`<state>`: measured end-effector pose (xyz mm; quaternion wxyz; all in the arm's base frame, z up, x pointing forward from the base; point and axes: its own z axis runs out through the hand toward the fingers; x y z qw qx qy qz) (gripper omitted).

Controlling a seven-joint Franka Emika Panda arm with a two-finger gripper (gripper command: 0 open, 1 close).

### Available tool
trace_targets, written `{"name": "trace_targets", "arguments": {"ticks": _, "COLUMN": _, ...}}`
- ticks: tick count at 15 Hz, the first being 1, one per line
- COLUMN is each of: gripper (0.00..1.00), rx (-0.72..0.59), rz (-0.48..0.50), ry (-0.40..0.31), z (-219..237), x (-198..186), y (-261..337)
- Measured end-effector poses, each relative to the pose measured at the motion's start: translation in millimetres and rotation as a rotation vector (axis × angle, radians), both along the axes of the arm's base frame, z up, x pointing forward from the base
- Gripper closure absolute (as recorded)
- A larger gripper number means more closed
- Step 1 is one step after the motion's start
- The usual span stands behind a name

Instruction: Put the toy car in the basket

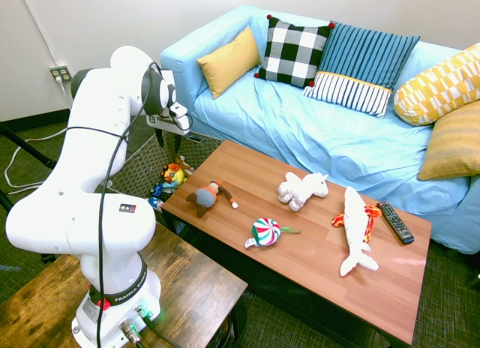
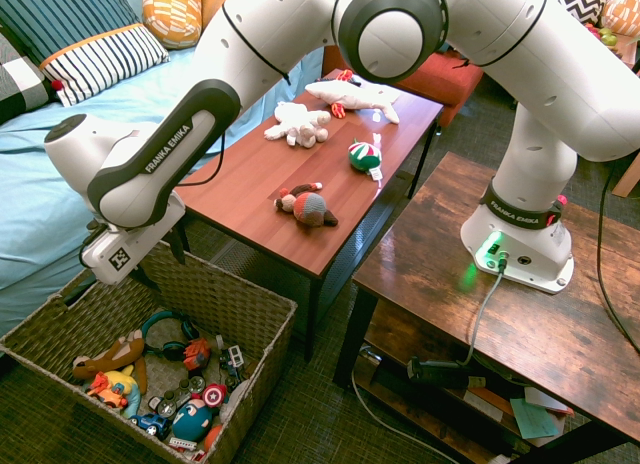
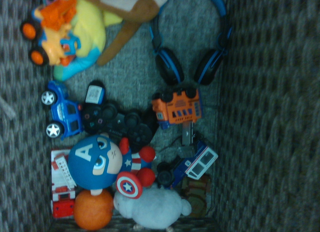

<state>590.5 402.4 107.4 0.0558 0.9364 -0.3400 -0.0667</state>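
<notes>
The toy car (image 3: 177, 108) lay on the bottom of the basket (image 2: 230, 294), between the blue headphones (image 3: 192, 37) and the black game controller (image 3: 117, 123), touching the controller at one end. Its long axis pointed from the controller toward the nearer basket wall. The end effector (image 2: 135, 269) hung over the basket and pointed straight down, with the car almost directly under it. I could not tell from the pictures if the end effector was released or clenched, but nothing showed in its hold. I judge the car was already at its goal. "FRANKA EMIKA" was readable on the arm (image 2: 180, 144). A big white "A" stood on the round blue hero figure (image 3: 97, 162).
</notes>
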Motion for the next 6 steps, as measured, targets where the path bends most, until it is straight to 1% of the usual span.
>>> {"name": "trace_targets", "arguments": {"ticks": 1, "gripper": 0.00, "rx": 0.013, "rz": -0.035, "ry": -0.012, "z": 11.6, "x": 13.0, "y": -26.2}}
{"name": "trace_targets", "arguments": {"ticks": 3, "gripper": 0.00, "rx": 0.019, "rz": -0.116, "ry": -0.029, "z": 31.4, "x": 37.5, "y": -96.8}}
{"name": "trace_targets", "arguments": {"ticks": 5, "gripper": 0.00, "rx": 0.023, "rz": -0.187, "ry": -0.027, "z": 39.5, "x": 49.2, "y": -168.9}}
{"name": "trace_targets", "arguments": {"ticks": 6, "gripper": 0.00, "rx": 0.013, "rz": -0.222, "ry": -0.029, "z": 37.8, "x": 49.0, "y": -203.5}}
